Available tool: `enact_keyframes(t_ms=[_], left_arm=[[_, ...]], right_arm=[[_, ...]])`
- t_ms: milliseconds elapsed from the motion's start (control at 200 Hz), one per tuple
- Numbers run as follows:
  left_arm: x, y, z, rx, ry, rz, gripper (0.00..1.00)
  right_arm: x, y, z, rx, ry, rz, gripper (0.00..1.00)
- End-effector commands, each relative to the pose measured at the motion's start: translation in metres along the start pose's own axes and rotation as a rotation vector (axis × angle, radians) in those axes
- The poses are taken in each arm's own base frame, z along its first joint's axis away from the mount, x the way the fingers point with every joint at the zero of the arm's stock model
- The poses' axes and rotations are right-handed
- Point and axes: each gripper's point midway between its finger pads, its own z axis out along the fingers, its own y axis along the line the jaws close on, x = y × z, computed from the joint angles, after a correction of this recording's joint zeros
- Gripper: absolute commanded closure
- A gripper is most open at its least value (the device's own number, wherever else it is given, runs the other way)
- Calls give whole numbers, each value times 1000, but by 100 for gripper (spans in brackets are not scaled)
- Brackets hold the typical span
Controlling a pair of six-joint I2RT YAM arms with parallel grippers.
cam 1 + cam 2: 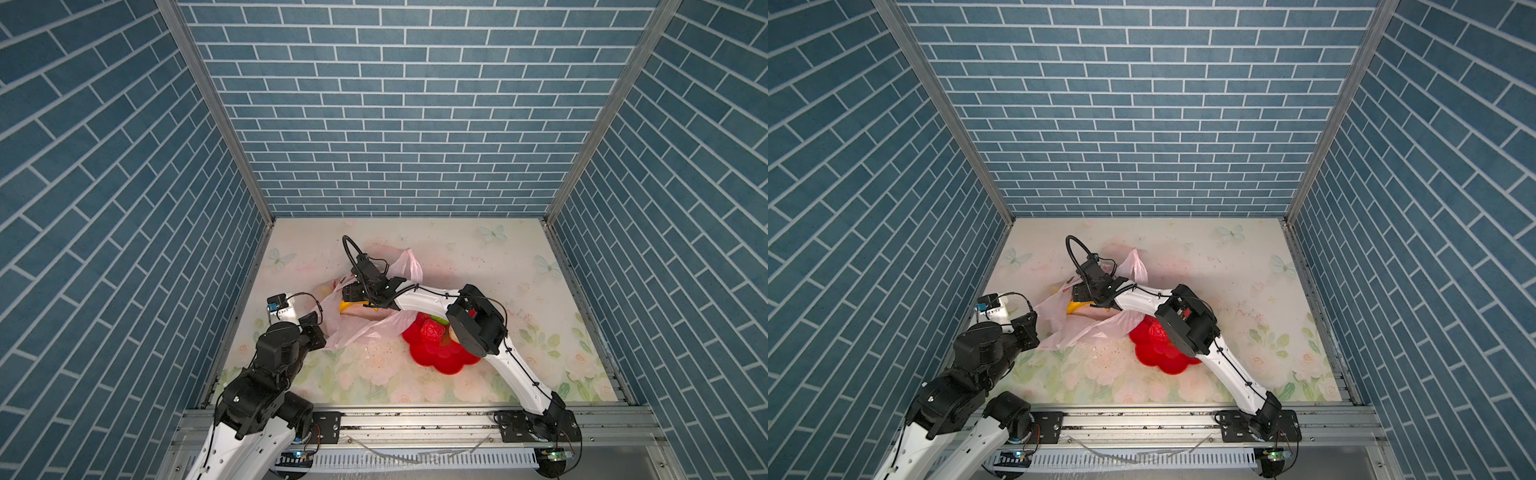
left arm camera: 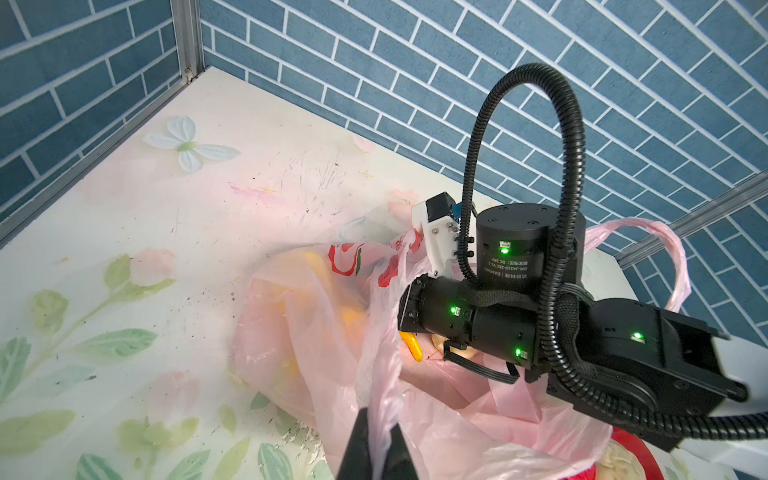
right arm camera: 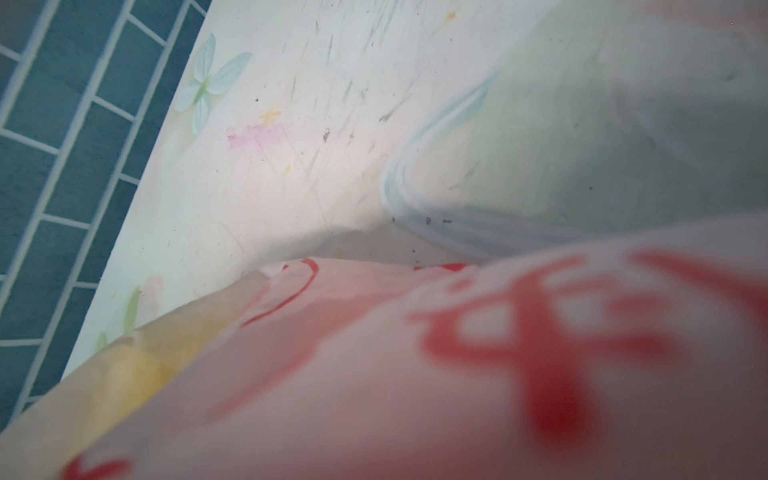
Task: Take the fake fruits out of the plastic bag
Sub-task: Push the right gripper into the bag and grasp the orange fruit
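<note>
While left gripper (image 2: 380,451) pinches a fold of the thin translucent pink plastic bag (image 2: 316,316), the bag lies just beside the red flower-shaped plastic dish (image 1: 440,359), to its left in both top views. Bag mouth hides right gripper (image 1: 351,294), so can't tell whether its jaws are spread or closed. Yellow plastic banana (image 1: 347,308) and round orange fruit (image 2: 351,318) are in the bag; red bumpy fruit (image 1: 432,330) is in the dish.

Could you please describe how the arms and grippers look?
The left arm and right arm are white shells with black joint housings; a ribbed black hose loops over the right wrist, green lights dot it, and the left gripper is black.
</note>
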Motion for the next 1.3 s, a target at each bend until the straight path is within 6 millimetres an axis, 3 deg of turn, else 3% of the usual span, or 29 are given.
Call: enact_keyframes(t_ms=[0,240,505,800,1095,1130,1295], left_arm=[[3,2,1,2,5,0,92],[4,3,0,-1,7,-2,92],[3,2,2,-6,3,-1,92],[-7,9,2,-60,-33,4,92],[-18,16,-5,-104,-78,-7,92],[-17,17,-5,-107,-77,-5,92],[-13,17,-2,-102,-67,-1,92]], right_arm=[[-11,0,4,4,-22,57,24],[-15,-8,7,22,-43,66,27],[-20,-5,-1,3,-52,58,50],[-23,15,-44,-64,-14,-31,58],[10,35,-83,-98,145,-85,61],[3,45,-98,-115,138,-97,60],[18,55,-115,-105,196,-149,61]])
